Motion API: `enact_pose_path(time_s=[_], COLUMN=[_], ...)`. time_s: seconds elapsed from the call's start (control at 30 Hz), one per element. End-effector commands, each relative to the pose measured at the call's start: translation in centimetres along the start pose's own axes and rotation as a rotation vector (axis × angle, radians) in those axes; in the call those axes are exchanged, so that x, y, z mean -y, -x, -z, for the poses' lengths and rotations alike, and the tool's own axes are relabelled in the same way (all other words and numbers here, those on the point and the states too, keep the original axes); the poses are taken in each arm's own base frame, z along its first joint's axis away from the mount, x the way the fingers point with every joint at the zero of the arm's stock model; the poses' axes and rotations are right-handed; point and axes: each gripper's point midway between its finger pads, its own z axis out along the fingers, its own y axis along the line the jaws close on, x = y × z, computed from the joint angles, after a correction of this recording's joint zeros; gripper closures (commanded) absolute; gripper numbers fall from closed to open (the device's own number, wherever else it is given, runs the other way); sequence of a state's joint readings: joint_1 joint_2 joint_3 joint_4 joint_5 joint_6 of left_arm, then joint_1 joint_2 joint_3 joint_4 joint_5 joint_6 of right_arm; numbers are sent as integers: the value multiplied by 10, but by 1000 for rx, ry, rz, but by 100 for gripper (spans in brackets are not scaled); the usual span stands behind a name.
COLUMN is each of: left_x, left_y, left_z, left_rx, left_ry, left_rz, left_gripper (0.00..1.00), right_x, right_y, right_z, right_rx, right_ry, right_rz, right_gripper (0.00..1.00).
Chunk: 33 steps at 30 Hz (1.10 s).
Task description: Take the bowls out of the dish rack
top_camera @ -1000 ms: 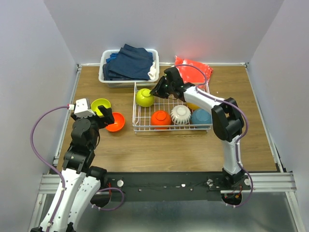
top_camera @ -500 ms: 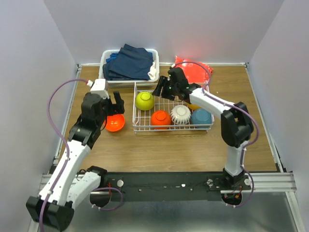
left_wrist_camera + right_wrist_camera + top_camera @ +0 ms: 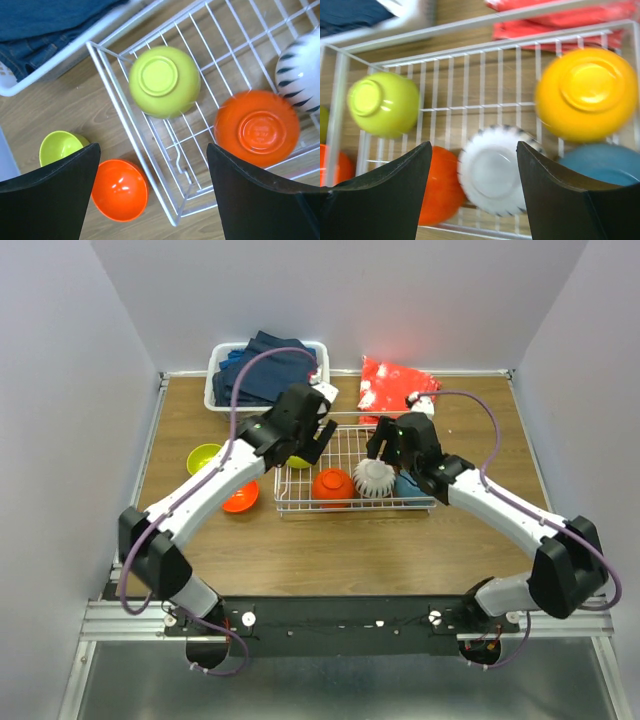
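The white wire dish rack holds an upturned lime green bowl, a red-orange bowl, a white striped bowl, a teal bowl and a yellow-orange bowl. A lime bowl and a red-orange bowl sit on the table left of the rack. My left gripper is open and empty above the rack's left end, over the lime bowl. My right gripper is open and empty above the striped bowl.
A white plastic tub of dark blue clothes stands just behind the rack's left end. A red bag lies behind the rack's right end. Grey walls close in the table on three sides.
My left arm has swung from the bowls on the table across to the rack's left end. My right gripper has moved from the lime bowl to the right, over the striped bowl.
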<state>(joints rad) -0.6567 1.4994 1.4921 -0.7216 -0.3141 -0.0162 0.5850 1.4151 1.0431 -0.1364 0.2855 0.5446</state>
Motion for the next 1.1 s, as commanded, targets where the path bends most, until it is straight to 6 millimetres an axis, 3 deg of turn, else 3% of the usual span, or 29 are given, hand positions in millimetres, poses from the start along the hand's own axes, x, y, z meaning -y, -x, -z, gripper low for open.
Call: enact_pose_path(time_s=[0.0,0.03,0.27,0.47,0.77,1.07], left_x=[-11,-13,-16,-20,-30,-35], left_y=[-31,-31,-31,-28,-15,5], left_z=[-18,-22,-70,-98,-128,-124], left_rx=[-206,-220,-280,-277,-225,-170], left_ry=[123,135,245,318,397,396], left_rz=[-194,-204,-294,-347,-358,-381], left_gripper=[7,7,9,9,9,8], right_x=[31,39,50,57,61,68], right_y=[19,10,8,6,3,12], right_z=[21,22,36,40,42,54], right_rx=[151,144,177,187,192,232], right_ry=[-94,-107,-111,-127,-137,-164], right_rz=[-8,-4,0,4,9,-1], right_gripper=[23,23,23,23,21,17])
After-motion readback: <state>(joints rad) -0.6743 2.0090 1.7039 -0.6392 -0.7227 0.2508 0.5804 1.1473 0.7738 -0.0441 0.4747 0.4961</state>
